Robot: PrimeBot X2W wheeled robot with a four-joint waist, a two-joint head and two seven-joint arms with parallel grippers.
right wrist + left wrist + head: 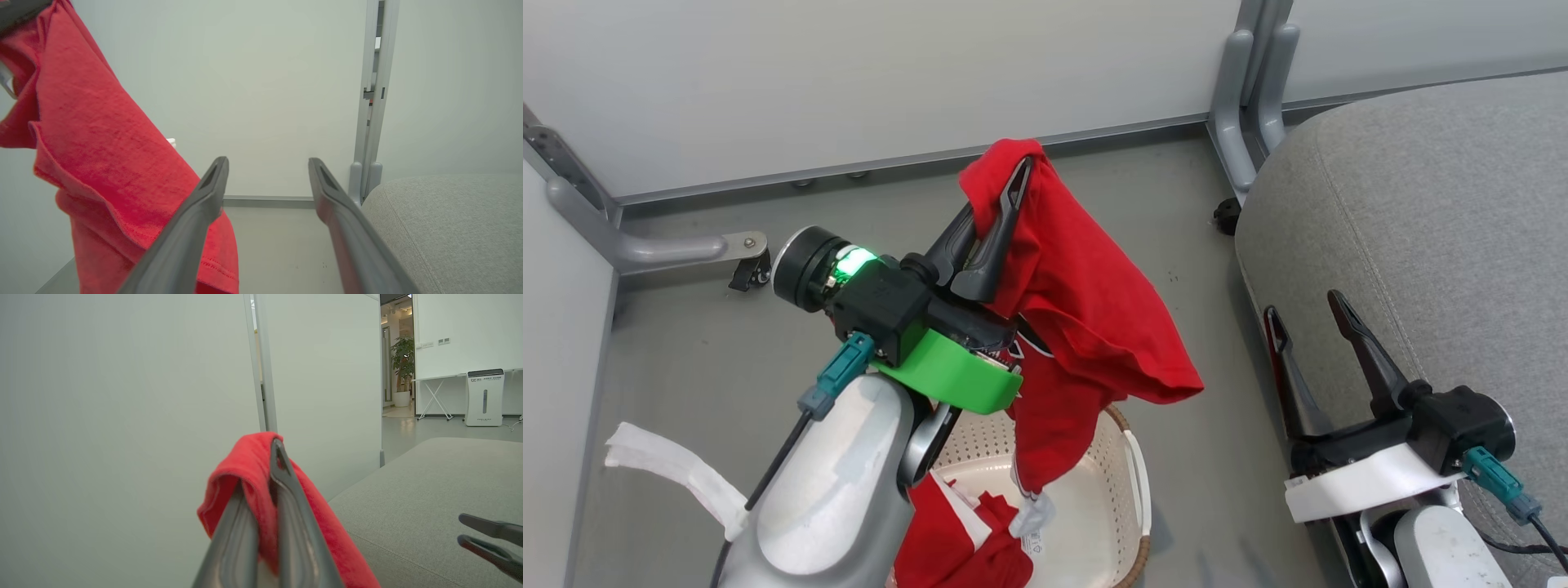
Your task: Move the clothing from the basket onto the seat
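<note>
My left gripper (1005, 192) is shut on a red garment (1086, 302), lifted high above the basket (1123, 482); the cloth hangs down with a whitish tag on its lower end just inside the basket. In the left wrist view the red garment (249, 473) is pinched between the closed fingers (286, 498). More red clothing (956, 539) lies in the basket beneath my left forearm. The grey seat (1421, 212) is at the right. My right gripper (1307, 310) stands open and empty at the seat's left edge; in the right wrist view its fingers (204, 204) are spread, with the hanging garment (102, 163) to their left.
White partition walls (849, 82) with grey metal feet (1250, 82) close the back and left of the grey floor. A white cloth strip (670, 465) trails from my left forearm. Beyond the seat, a white appliance (484, 396) and a potted plant (402, 359) stand far off.
</note>
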